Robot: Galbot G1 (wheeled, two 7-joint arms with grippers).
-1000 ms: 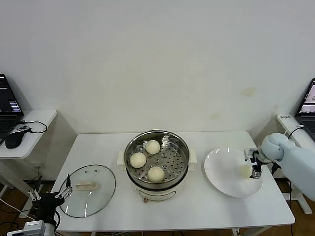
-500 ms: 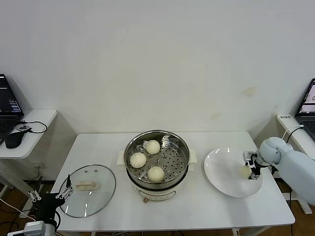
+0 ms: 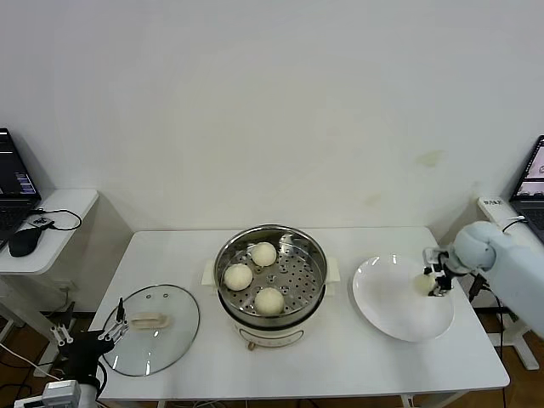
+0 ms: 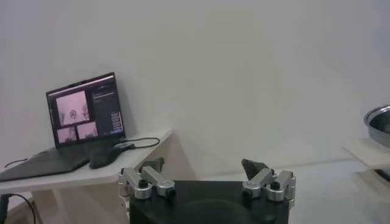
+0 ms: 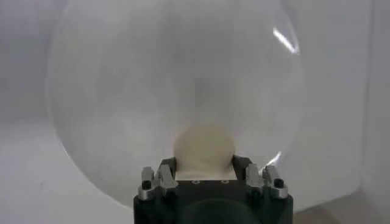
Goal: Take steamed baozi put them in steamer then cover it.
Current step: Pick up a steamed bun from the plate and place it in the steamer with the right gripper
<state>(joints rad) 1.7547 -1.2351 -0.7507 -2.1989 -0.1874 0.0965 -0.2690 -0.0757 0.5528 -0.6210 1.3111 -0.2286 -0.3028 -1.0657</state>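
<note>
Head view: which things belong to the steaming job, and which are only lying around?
Job: three baozi in the steamer; fourth baozi held by the right gripper over the plate; cover; left gripper, idle.

Lying about: laptops, mouse.

Shiny steel steamer (perforated tray), clear glass cover, matt baozi.

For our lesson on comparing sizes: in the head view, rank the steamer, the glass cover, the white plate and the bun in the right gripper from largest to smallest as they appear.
1. Steamer, widest with its base.
2. White plate and cover: these look about alike, so I won't rank them.
3. Baozi held in the right gripper, by far the smallest.
</note>
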